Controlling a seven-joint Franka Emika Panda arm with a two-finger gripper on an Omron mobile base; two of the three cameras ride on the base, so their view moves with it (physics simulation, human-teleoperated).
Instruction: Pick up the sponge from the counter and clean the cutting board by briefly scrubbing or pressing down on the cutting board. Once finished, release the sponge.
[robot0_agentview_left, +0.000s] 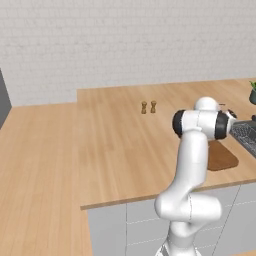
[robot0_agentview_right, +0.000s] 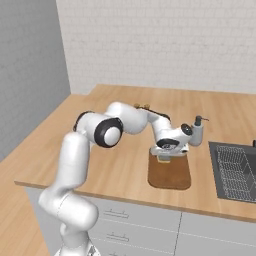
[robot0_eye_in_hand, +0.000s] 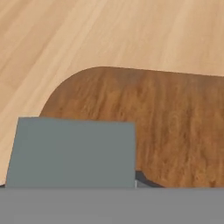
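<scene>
The dark-brown cutting board (robot0_agentview_right: 170, 175) lies on the light wood counter (robot0_agentview_right: 115, 165) near its front edge. My gripper (robot0_agentview_right: 164, 156) hangs over the board's far end, shut on the sponge (robot0_agentview_right: 163, 159), whose yellow layer peeks out below the hand. In the hand view the sponge's grey-blue top (robot0_eye_in_hand: 72, 153) sits close to the camera over a rounded corner of the cutting board (robot0_eye_in_hand: 166, 118), hiding most of the fingers. In the left base view the arm hides the hand; part of the cutting board (robot0_agentview_left: 223, 157) shows beside it.
A soap dispenser (robot0_agentview_right: 197, 131) stands just right of the hand. A sink with a wire rack (robot0_agentview_right: 235, 170) is sunk in the counter right of the board. Two small shakers (robot0_agentview_left: 148, 107) stand further back, and a plant (robot0_agentview_left: 252, 93) sits at the far right.
</scene>
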